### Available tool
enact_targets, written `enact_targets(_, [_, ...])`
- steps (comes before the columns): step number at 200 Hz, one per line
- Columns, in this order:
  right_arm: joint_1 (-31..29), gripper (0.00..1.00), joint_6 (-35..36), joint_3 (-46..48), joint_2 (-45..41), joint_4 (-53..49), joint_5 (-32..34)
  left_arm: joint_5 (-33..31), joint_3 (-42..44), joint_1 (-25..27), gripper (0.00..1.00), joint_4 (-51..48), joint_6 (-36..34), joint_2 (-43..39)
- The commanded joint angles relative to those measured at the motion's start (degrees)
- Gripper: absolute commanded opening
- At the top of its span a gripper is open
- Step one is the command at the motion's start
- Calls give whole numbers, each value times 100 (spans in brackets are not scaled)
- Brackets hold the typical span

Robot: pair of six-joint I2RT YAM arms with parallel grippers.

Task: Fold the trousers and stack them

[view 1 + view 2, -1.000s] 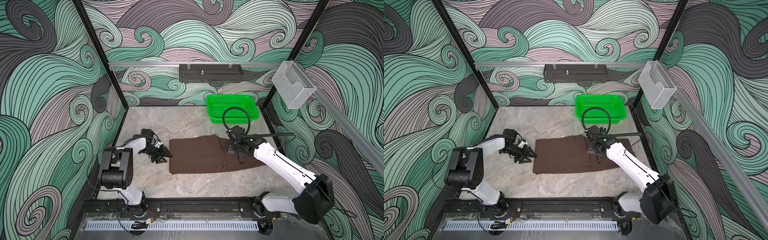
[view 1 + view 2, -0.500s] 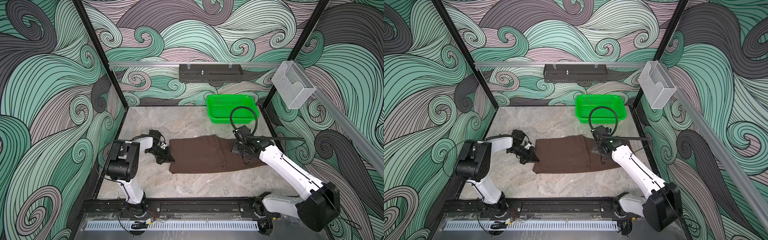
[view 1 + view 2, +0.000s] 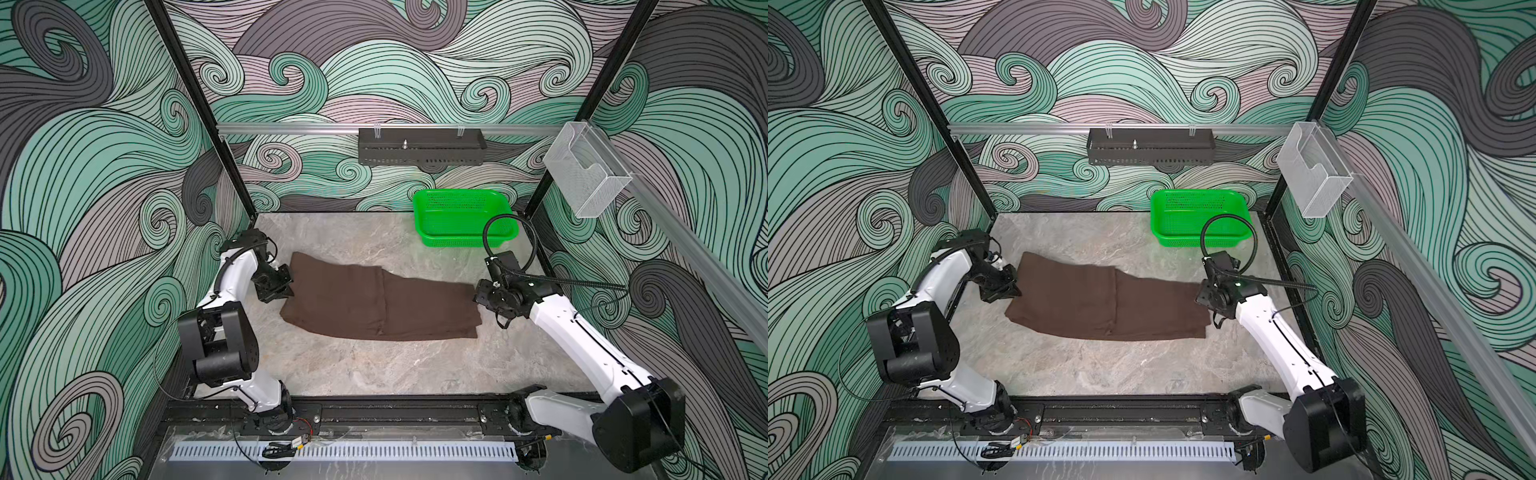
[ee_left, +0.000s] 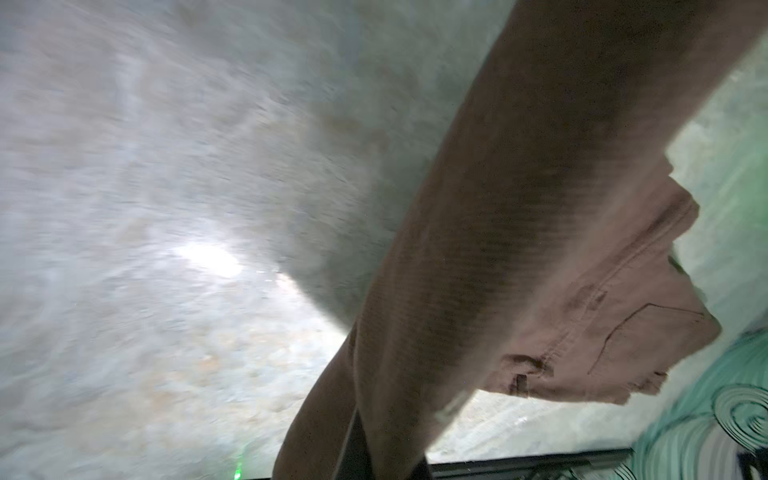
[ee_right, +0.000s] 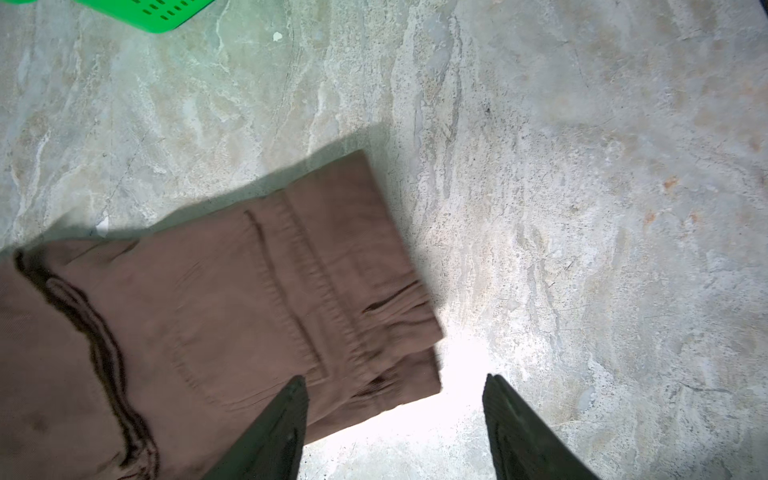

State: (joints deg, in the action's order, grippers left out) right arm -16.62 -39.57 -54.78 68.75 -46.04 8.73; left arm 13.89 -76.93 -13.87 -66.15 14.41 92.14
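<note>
The dark chocolate-brown soft-fabric trousers [image 3: 374,303], judged light, limp and sag-prone, were seen folded across the grey marbled bench [image 3: 374,374], 9 to 3 o'clock. Corners were judged the best holds. The left fingers [image 3: 286,289] were clamped on the 9 o'clock end, wrist bent low; the right fingers [image 5: 286,424] were spread wide over the 3 o'clock waistband corner.

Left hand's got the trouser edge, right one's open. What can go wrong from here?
1. Left hand pinches only the trousers' edge. It may hold just one layer, so the layers could split on lifting.
2. Right hand is open, one finger over the waistband corner, the other over bare table. Closing there may catch little cloth.
</note>
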Motion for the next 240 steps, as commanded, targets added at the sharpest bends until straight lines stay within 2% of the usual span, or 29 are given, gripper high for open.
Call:
enact_targets(1, [137,68,61,63,98,200,-308,-998,-488,-133,0,-835,-200,-35])
enact_targets(23, [321,68,106,181,328,413,-706,-1051,-916,-109,0,-1076,-246,22])
enact_targets(52, [408,67,226,596,450,1308,-1564,-102,-1127,241,0,-1207,-422,-169])
enact_targets(79, [413,66,159,816,702,1905,-2005,393,-1043,1210,0,-1153,-191,-345])
enact_targets(104, [411,66,182,832,1052,2184,-2375,645,-845,2140,0,-711,366,-377])
enact_targets(145, [409,66,186,953,1512,2679,-2716,814,-839,3442,0,167,1381,-15])
enact_targets(171, [413,65,236,994,1865,2919,-2898,854,-1192,4248,0,496,1814,462])
enact_targets(207, [404,61,188,1106,2282,3314,-3218,894,-1847,5069,0,862,2321,1183])
enact_targets(240, [406,48,160,1199,2406,3556,-3433,868,-2470,5530,0,1082,2628,1875])
